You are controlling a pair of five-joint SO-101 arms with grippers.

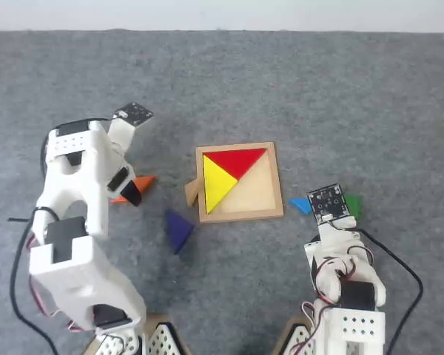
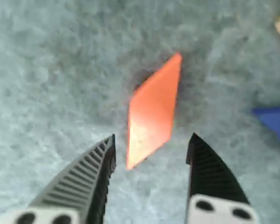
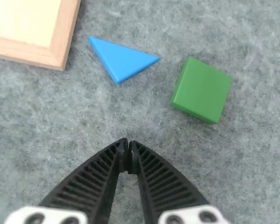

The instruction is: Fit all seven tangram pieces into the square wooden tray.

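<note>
High camera looks down over the table (image 1: 340, 89); both wrist cameras face it closely, the right sharing a corner of the wooden tray (image 1: 240, 216).

Orange parallelogram (image 2: 154, 109), pincer (image 2: 151, 139) spread — blue piece (image 2: 275, 122) nearby

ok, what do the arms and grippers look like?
The left arm and right arm are white plastic shells with black motors, black cables looping beside them, a small black board at each wrist. The left gripper and right gripper have black ribbed pointed fingers on white mounts.
</note>
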